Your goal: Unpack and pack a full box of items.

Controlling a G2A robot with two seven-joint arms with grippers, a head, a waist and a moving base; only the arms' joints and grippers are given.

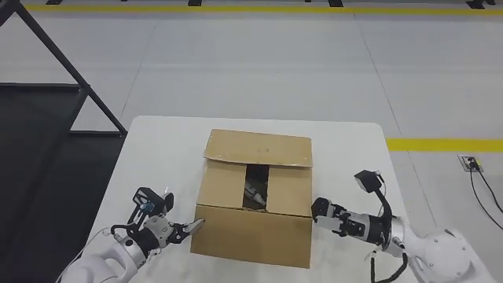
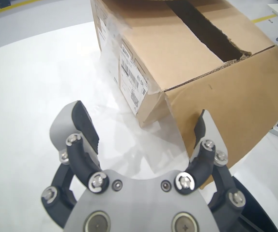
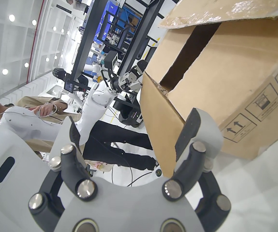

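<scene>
While box (image 1: 255, 196) sits on table (image 1: 157, 149), top flaps (image 1: 263, 148) ajar: left gripper (image 2: 142, 112) at its 8 o'clock, right gripper (image 3: 132, 118) at 4 o'clock, jaws spread wide, holding nothing. Cardboard stiff, likely heavy; take flap edges.

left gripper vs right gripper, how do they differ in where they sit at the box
The left gripper is at the box's near left corner, the right gripper at its near right corner. Only glare lies on the table in front of the left gripper; the right gripper faces bare cardboard at its corner. Both are open and hold nothing.
</scene>
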